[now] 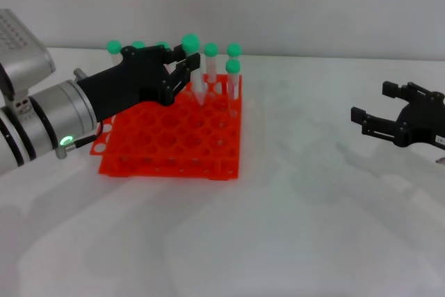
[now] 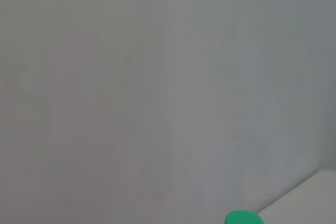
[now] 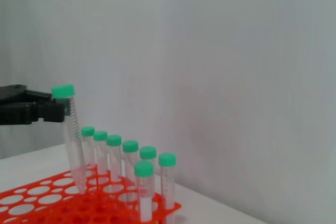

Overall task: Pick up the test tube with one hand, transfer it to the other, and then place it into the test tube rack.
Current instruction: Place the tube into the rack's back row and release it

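My left gripper, black with a green-lit silver cuff, is shut on the test tube just under its green cap. It holds the tube slightly tilted, with the pointed tip just above a hole near the back of the orange-red test tube rack. The right wrist view shows the same: the tube hangs over the rack. My right gripper is open and empty, well above the table far to the right. One green cap shows in the left wrist view; I cannot tell whose.
Several matching green-capped tubes stand in the rack's back row and right side, close to the held tube; they also show in the right wrist view. A white wall rises behind the white table.
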You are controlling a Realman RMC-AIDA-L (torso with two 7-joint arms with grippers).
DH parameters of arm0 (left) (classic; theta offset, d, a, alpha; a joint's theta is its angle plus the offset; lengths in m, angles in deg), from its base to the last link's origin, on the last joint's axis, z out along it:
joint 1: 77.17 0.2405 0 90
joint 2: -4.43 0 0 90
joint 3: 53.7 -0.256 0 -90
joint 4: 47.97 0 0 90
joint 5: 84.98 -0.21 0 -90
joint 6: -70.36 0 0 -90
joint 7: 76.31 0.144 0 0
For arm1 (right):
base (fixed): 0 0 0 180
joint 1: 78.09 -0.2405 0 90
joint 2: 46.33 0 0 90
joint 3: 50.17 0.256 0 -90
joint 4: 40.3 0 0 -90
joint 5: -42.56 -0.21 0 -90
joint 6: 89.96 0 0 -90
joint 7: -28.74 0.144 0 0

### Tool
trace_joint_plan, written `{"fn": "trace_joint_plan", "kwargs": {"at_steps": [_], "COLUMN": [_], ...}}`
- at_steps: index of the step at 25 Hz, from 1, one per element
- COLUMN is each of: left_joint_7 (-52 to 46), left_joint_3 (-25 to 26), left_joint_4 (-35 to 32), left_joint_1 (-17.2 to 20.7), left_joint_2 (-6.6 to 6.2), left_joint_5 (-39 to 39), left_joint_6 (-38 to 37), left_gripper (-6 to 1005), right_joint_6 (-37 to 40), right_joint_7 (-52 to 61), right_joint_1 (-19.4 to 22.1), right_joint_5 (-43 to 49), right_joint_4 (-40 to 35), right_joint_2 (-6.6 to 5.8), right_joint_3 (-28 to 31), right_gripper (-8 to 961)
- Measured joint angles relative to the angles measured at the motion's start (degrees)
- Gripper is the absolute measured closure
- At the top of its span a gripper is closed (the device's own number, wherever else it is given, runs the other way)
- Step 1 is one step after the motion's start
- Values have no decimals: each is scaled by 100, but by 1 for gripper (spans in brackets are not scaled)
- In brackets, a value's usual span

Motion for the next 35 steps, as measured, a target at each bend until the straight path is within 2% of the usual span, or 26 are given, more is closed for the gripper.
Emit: {"fn": "trace_joint_plan", "kwargs": {"at_steps": [9,14,26,35], "left_joint_7": [606,1232,1343,1352], "left_joint_3": [44,381,402,402], "left_joint_4": [121,830,1574,1849], "left_joint_1": [-22,-472,-1078,-1251], "left_joint_2": [46,35,9,10], "left_joint_5": [48,499,566,566], "left_joint_6": [521,568,670,850], "left_gripper": [796,796,797,797], "right_joint_6": [-1,0,32,45], "right_joint_7": [3,4,-4,-17], "right_joint_1": [-31,-40,-122,-193], "right_joint_5": [-189,-232,-298,-300], "right_joint_4": [245,298,394,411], "right_joint_2": [14,30,45,39], "right_joint_3": [-17,-33,-43,-43], "right_gripper": [96,98,98,98]}}
